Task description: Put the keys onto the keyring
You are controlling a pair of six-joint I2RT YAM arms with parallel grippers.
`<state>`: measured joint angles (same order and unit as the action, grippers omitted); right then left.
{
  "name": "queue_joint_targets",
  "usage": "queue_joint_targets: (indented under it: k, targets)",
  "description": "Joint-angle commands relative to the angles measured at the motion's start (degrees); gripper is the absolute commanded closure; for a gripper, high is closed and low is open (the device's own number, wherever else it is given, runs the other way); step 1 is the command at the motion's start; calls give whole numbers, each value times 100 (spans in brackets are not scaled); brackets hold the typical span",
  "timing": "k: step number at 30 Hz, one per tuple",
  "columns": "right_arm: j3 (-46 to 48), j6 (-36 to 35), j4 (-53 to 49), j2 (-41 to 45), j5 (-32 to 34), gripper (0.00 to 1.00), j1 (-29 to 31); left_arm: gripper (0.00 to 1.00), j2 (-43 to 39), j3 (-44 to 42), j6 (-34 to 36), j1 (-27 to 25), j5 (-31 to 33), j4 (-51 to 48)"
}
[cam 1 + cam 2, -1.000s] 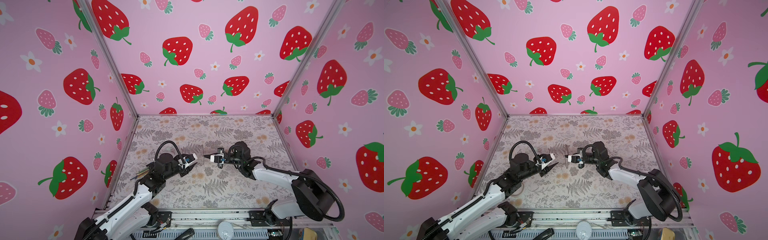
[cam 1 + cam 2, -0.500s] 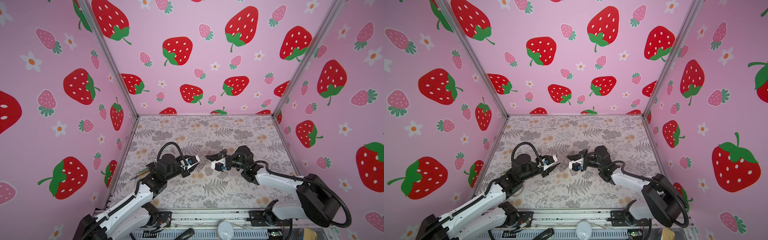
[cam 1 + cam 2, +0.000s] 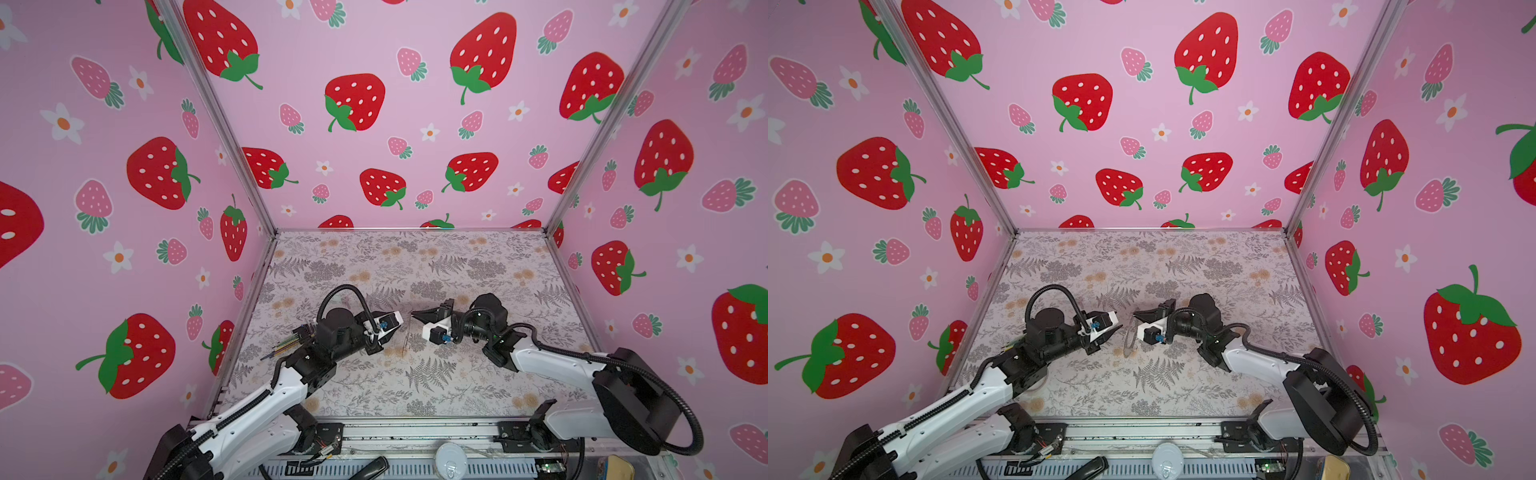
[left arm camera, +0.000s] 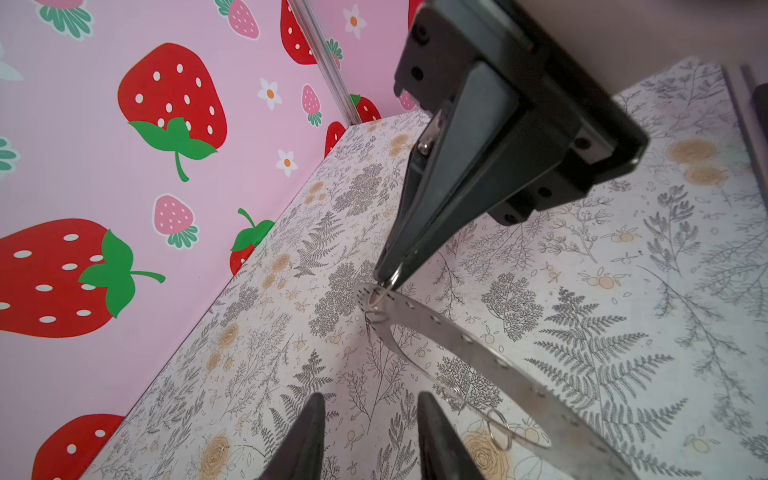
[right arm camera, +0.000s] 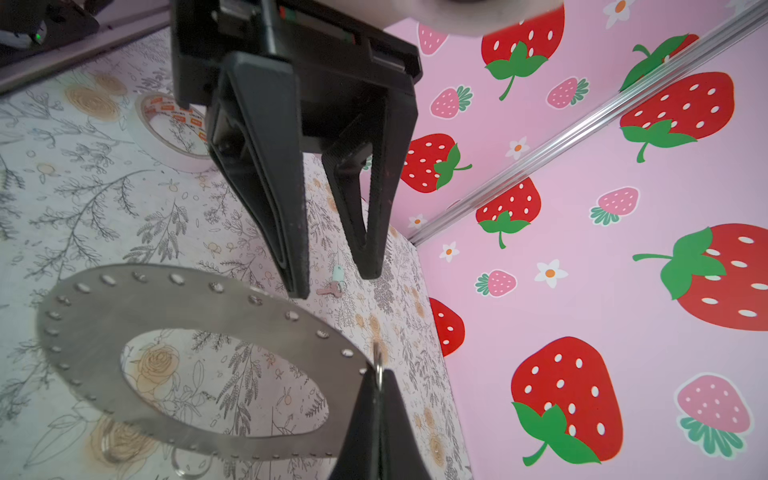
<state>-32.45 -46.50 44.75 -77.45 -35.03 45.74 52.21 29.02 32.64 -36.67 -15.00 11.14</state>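
Right pincer (image 5: 376,388) clamped shut on wire loop (image 5: 378,365) at keyring (image 5: 187,303) rim, holding it tilted above worktop (image 5: 124,199). Left pincer (image 4: 372,397) part open, empty. 1 key (image 5: 328,291) on worktop beyond. Best: left grips key head, right steadies keyring.

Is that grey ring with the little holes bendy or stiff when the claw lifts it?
Probably stiff: the keyring looks flat though the right claw pinches only its rim. Likely light, being thin. It might swing on so small a pinch.

pink strawberry-print walls (image 3: 395,50) (metal corner posts (image 3: 211,104)) enclose a pale fern-and-flower patterned floor (image 3: 415,257).
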Motion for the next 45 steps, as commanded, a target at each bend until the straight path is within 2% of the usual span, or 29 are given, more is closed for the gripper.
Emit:
queue_joint_targets:
  k: [1, 4, 16, 29, 39, 45]
  targets:
    - [-245, 786, 166, 10, -517, 100, -14, 64, 22, 341, -64, -40, -2, 257]
    - [-313, 1147, 159, -37, -693, 100, -30, 65, 18, 355, -177, -42, -2, 282]
    - [-493, 1766, 193, -225, -1087, 100, -56, 67, -53, 289, -600, -41, -393, 435]
    - [-517, 1900, 300, -246, -1187, 100, -65, 79, 44, 307, -686, -42, -590, 486]
    - [-562, 1936, 337, -227, -1230, 100, -65, 82, 140, 370, -597, -42, -924, 389]
    - [-572, 1903, 280, -235, -1313, 100, -65, 89, 139, 410, -509, -42, -1079, 389]
